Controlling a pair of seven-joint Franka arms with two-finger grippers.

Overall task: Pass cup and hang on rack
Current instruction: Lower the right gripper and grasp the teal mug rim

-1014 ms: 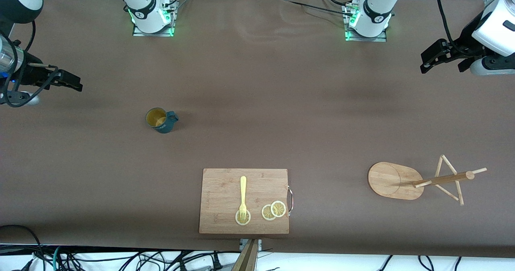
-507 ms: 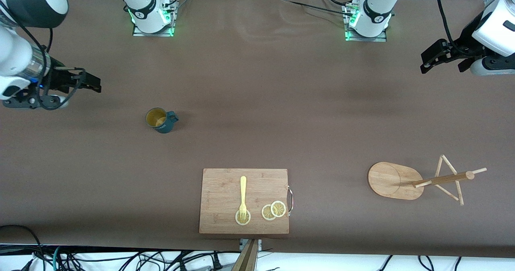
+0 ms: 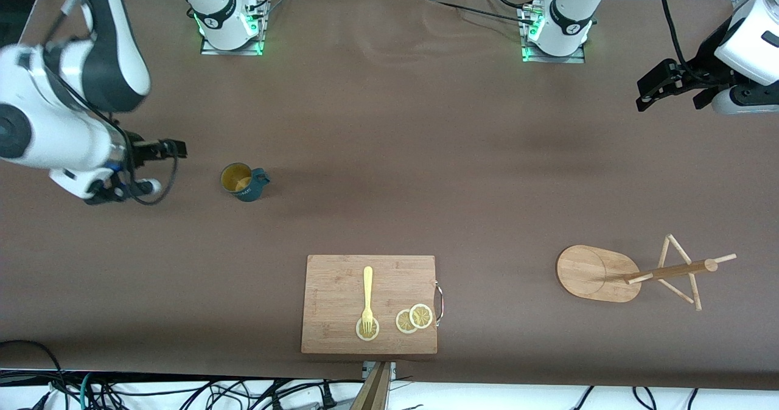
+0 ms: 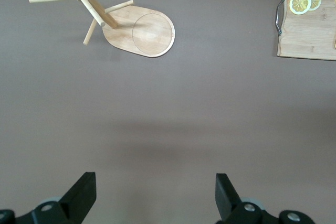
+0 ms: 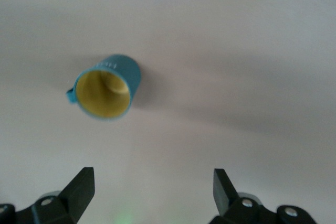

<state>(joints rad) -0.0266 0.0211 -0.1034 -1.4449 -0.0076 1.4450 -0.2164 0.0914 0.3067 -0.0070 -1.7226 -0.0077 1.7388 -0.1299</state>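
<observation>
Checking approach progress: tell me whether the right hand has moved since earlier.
Yes. The right hand has moved toward the cup, which sits unmoved on the table.

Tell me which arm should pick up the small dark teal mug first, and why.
Right. The right gripper hangs open beside the small dark teal mug, which stands upright at the right arm's end of the table. The left gripper, also open, waits at the left arm's end, with the light bamboo mug tree.

Brown table [image 3: 389, 154], tangled floor cables [image 3: 182, 392]

Right gripper [image 3: 176, 148] coming down over table, jaws open; left gripper [image 3: 646, 97] waiting raised, jaws open
</observation>
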